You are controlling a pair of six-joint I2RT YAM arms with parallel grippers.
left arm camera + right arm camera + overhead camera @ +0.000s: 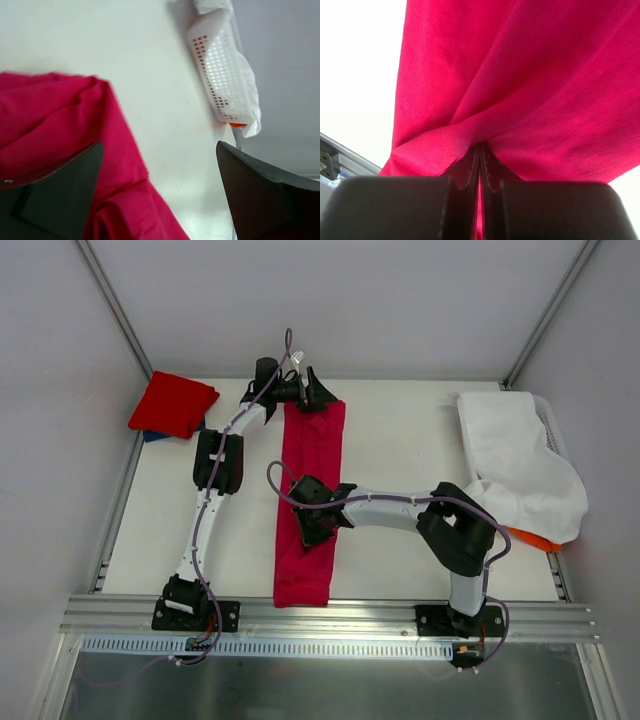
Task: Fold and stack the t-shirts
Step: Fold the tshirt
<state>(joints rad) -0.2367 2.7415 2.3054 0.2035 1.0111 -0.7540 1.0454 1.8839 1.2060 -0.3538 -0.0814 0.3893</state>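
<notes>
right end effector (pixel 480 150), nearest the lens in its wrist view: fingers together, clamped on a raised ridge of the crimson-pink t-shirt (pixel 318 440), with cloth fanning away from the pinch in soft creases. left end effector (pixel 160 145): fingers wide apart with nothing between them, hanging over the far end of the same shirt.

step in hand, as judged: the crosswise fold of a shirt already narrowed to a long strip. to do it well, the pinch should rise only enough to free the cloth from the worktop (pixel 410 440) and travel along the strip's own line, so the long edges stay matched. the open left end effector is best set on the far end to hold it, since the thin knit is likely to drag and skew.

task's thing: the strip lies down the middle of the worktop, from the far edge to the near edge, its far part flat and its near part rumpled around the grip. a folded red t-shirt (pixel 175 403) sits on a blue t-shirt (pixel 149 436) in the far left corner, well apart. a basket (pixel 222 75) draped with white cloth (pixel 510 460) stands at the right.
</notes>
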